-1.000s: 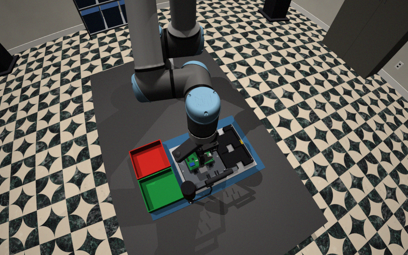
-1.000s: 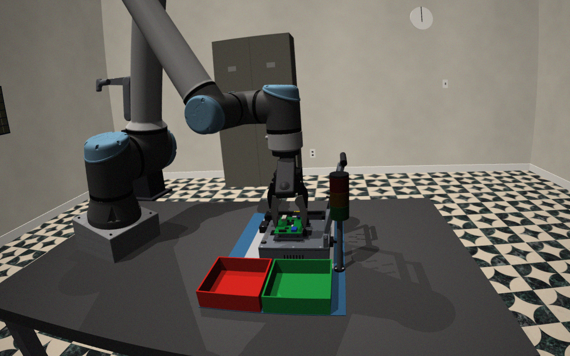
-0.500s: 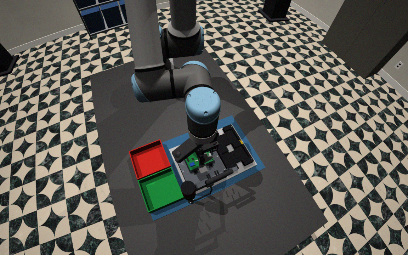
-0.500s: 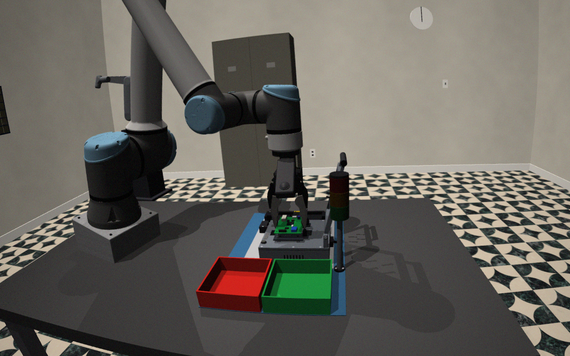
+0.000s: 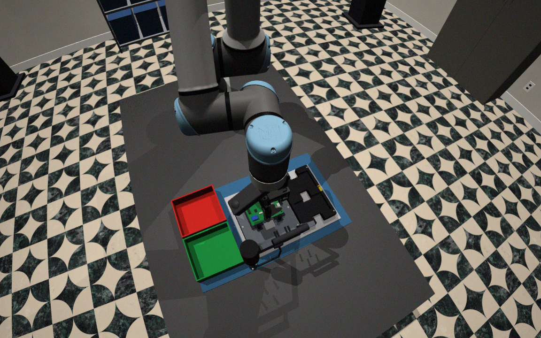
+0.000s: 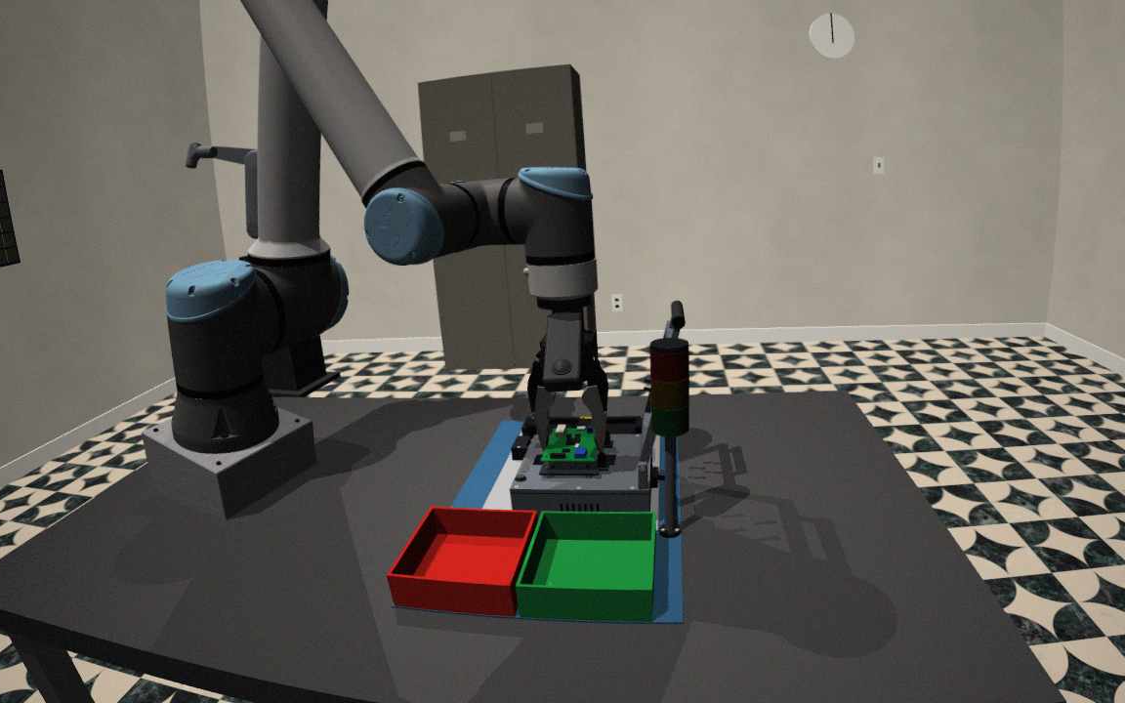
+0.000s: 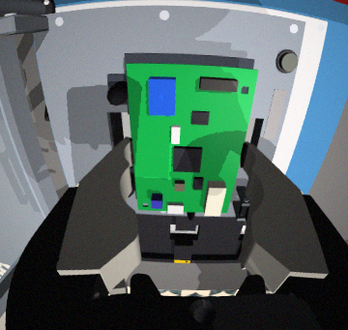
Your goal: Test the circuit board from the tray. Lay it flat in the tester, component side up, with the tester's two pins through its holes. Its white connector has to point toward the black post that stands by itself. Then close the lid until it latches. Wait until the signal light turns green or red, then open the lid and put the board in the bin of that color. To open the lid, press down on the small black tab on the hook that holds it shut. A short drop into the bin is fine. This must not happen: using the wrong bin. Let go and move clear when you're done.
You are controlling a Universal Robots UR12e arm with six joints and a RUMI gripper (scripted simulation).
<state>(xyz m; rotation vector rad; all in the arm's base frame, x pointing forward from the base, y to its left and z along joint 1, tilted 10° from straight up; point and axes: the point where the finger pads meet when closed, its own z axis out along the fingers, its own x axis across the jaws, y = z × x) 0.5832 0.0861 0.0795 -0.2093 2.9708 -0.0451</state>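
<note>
My two-jaw gripper (image 7: 186,175) is clamped on the long edges of the green rectangular circuit board (image 7: 193,127), one grey finger (image 7: 111,185) on each side. The board's component side faces up — blue block, black chips and white connector (image 7: 215,199) all showing — and I hold it just above the dark nest of the grey box-shaped tester (image 6: 579,493), tilted. From the top view the tester's black lid (image 5: 310,201) lies swung open to one side. The square red bin (image 6: 462,559) and square green bin (image 6: 588,563) sit side by side, touching, just in front of the tester.
</note>
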